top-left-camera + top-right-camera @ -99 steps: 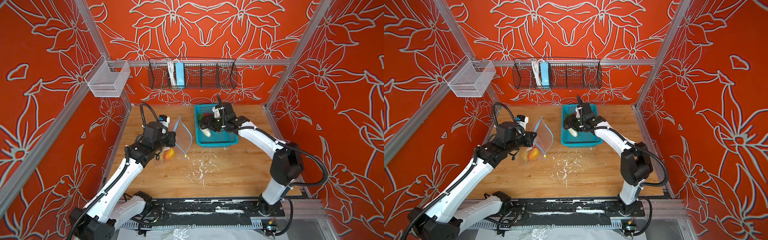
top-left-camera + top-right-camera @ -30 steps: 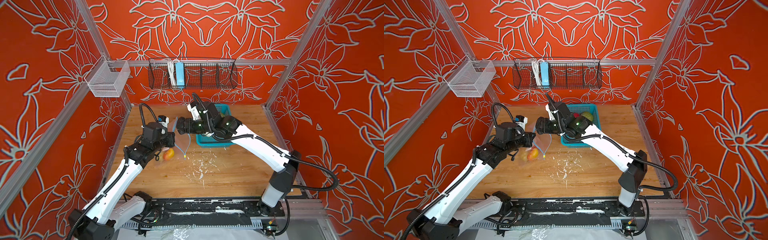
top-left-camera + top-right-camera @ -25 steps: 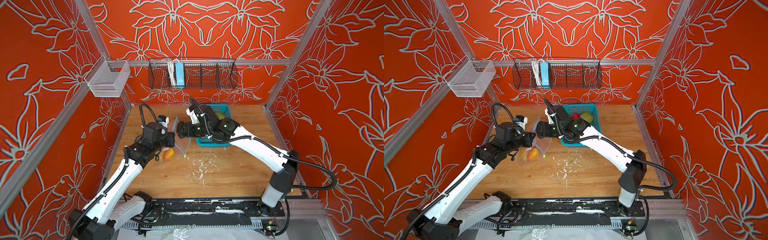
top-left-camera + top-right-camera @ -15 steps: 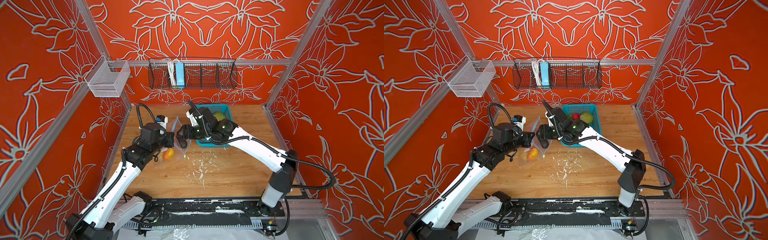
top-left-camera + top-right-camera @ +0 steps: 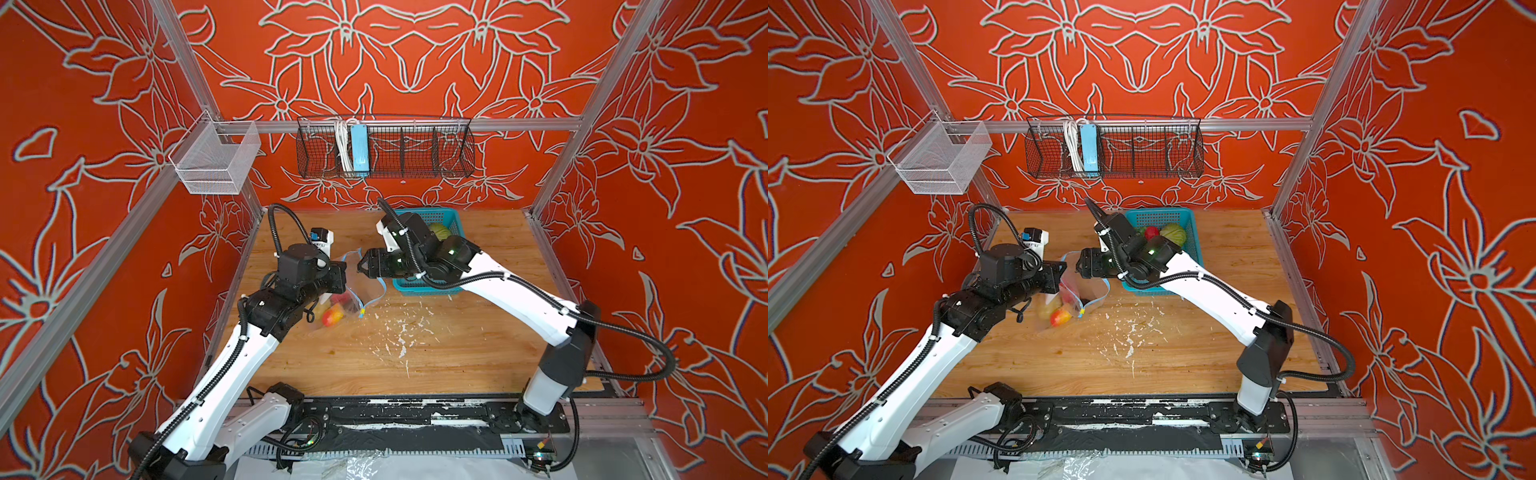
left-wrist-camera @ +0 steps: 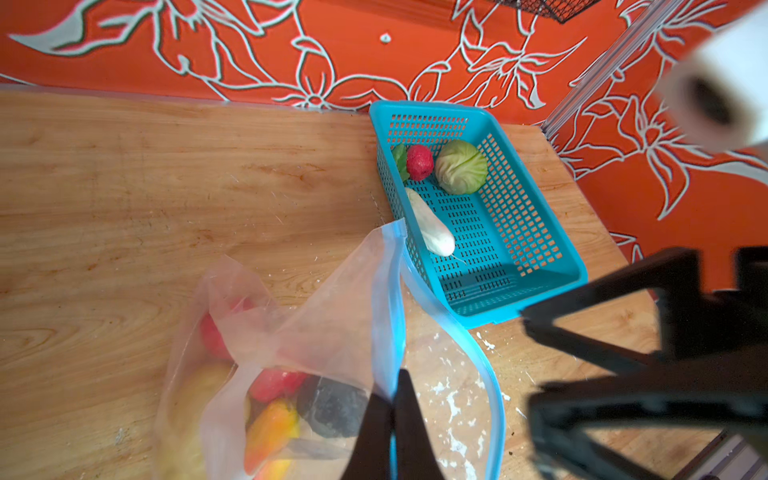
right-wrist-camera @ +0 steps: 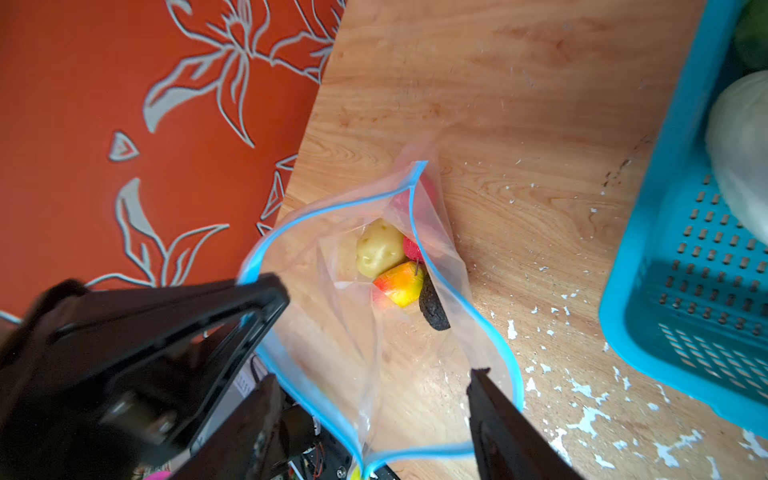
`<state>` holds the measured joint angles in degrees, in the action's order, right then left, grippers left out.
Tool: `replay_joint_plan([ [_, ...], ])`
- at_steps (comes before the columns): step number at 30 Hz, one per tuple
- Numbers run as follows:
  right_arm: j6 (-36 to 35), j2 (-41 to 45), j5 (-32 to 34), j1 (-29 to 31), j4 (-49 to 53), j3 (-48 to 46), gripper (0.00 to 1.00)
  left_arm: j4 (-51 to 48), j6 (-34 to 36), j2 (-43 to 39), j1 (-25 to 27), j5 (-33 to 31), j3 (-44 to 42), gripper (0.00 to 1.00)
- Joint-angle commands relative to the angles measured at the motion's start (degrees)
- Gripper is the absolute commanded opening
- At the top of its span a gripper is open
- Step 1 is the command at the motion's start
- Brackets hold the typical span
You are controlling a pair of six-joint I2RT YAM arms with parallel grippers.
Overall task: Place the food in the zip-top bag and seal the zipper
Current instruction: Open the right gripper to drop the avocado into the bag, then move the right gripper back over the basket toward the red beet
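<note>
Clear zip-top bag (image 6: pixel 316 332) edge in clamped left hand (image 6: pixel 392 388); right hand (image 7: pixel 372 374) apart above its mouth.

**Materials and finishes, as seen**

Zip-top bag (image 7: pixel 357 340): thin clear plastic film, glossy, creased.
Zipper (image 6: pixel 398 307): smooth light-blue plastic strip.
Basket (image 6: pixel 528 208): teal moulded plastic, perforated, slight sheen.
Table (image 6: pixel 166 187): pale grained wood, matt, flecked with white chips.
Wire rack (image 5: pixel 415 149): black metal mesh.
Potato (image 7: pixel 376 249): smooth, matt.
Black piece (image 7: pixel 432 307): rough, dull.

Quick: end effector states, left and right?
Left end effector: closed on the bag's blue rim.
Right end effector: open, empty, over the bag's mouth.
</note>
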<state>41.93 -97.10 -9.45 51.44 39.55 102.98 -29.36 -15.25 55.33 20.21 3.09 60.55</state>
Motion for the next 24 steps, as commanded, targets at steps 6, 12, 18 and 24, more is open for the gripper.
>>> replay_joint_plan([
  [6, -1.40, 9.99, 5.22, -1.21, 6.42, -4.52, 0.80, -1.40, -0.75, 0.11, -0.26, -0.98, 4.12, 0.00],
  [12, -2.54, 14.54, 6.01, -4.56, 9.71, -8.60, 0.92, -2.39, 0.86, 2.80, -0.26, -6.18, 8.39, 0.00],
  [18, -4.99, 14.96, 2.50, -11.88, 9.91, -12.18, 0.98, -2.87, 2.34, 3.14, -0.26, -7.79, 9.50, 0.00],
  [24, -7.74, 11.99, 3.54, -16.97, 9.03, -12.48, 0.98, -0.13, 2.88, 2.93, -0.26, -9.51, 5.84, 0.00],
])
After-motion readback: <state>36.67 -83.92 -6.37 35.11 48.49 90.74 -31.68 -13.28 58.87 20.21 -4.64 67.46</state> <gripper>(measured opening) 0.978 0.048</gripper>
